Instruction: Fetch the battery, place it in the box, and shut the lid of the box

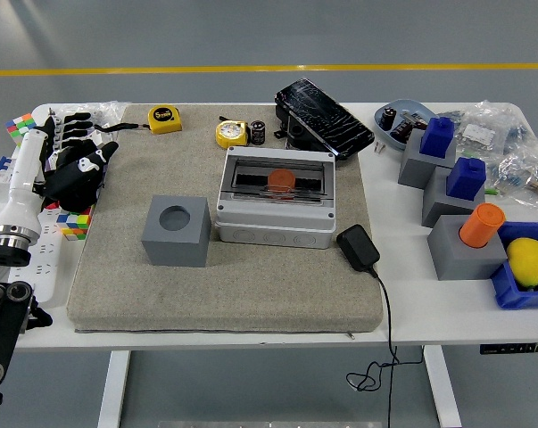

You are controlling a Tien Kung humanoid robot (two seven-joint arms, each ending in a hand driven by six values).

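An orange battery (282,179) lies inside the grey box (276,209) at the middle of the mat (224,285), seen through the clear lid (277,178), which looks lowered. A short, rigid cylinder, it is probably light and smooth — best pinched across its round sides. The left hand (77,169) hovers at the surface's left edge, black fingers loosely curled, holding nothing — well apart from the box.

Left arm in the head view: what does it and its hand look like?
The left arm has a white tube-shaped forearm ending in a ribbed silver metal collar, below which sit black machined joint parts with round holes. The left hand is black with small white patches on it. No cables or printed markings are legible.
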